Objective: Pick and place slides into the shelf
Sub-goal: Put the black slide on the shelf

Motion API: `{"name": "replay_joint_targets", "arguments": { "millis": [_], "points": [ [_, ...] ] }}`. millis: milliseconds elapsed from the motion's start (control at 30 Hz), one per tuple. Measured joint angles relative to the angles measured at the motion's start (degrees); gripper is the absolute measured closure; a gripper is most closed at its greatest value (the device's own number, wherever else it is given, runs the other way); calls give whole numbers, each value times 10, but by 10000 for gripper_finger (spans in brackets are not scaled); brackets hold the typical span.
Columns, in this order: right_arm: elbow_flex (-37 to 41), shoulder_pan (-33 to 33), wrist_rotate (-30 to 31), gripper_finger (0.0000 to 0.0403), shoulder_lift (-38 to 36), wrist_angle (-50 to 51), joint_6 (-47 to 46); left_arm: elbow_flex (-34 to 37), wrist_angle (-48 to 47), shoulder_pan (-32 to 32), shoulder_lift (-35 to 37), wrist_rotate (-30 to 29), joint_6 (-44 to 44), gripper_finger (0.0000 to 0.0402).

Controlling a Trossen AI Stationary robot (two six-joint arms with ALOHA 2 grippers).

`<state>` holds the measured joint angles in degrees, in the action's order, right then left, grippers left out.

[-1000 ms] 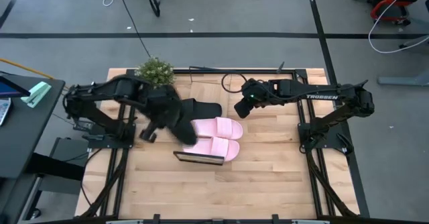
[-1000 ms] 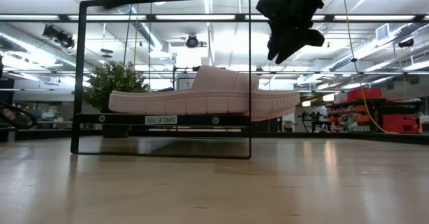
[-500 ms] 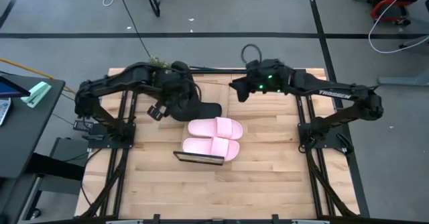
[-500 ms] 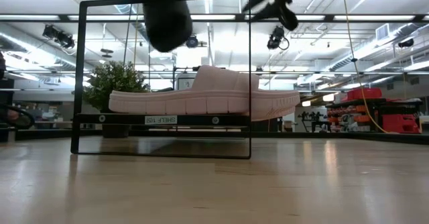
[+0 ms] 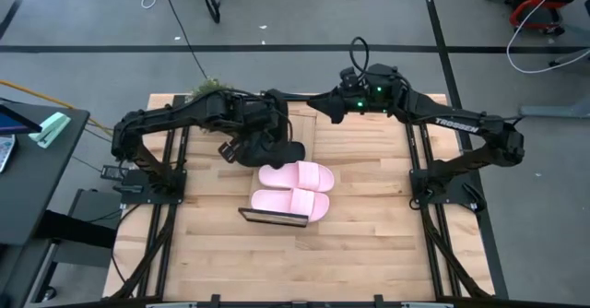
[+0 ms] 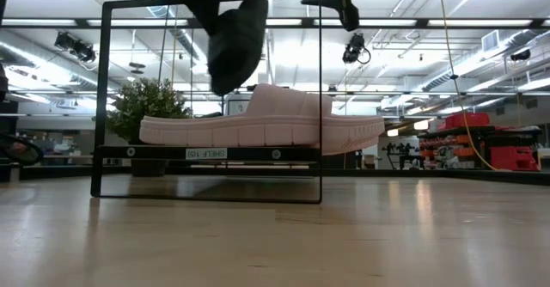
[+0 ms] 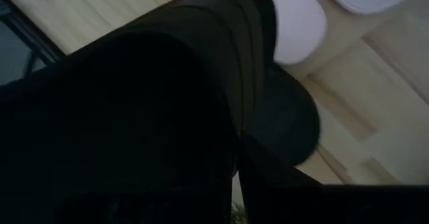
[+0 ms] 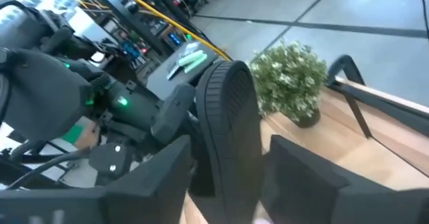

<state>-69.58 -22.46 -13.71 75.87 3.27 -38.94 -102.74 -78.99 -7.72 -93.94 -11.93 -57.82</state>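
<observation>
— At the left gripper (image 5: 261, 142), what's held?
— One black slide (image 6: 230, 42), clamped and hanging above the shelf (image 6: 210, 153), long axis near vertical, one end pointing down.
— And the right gripper (image 5: 324, 110)?
— Up by the table's far edge, across from the left one; its fingers are parted.
— How many slides can you count?
— Two pink slides (image 5: 293, 188) lie side by side just below the left gripper, resting on the shelf with their long axes across the table. A second black slide (image 5: 288, 150) lies partly hidden beside that gripper.
— Anything else?
— One potted plant (image 8: 291, 80) beyond the left arm.
</observation>
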Motion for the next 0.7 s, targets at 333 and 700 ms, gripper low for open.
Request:
{"name": "replay_joint_targets", "arguments": {
  "millis": [333, 700],
  "points": [
    [0, 6, 41, 114, 34, -74, 29, 0, 25, 1, 0, 22, 1, 390],
    [0, 45, 92, 130, 70, -100, 50, 0, 36, 1, -5, 29, 1, 391]
  ]
}}
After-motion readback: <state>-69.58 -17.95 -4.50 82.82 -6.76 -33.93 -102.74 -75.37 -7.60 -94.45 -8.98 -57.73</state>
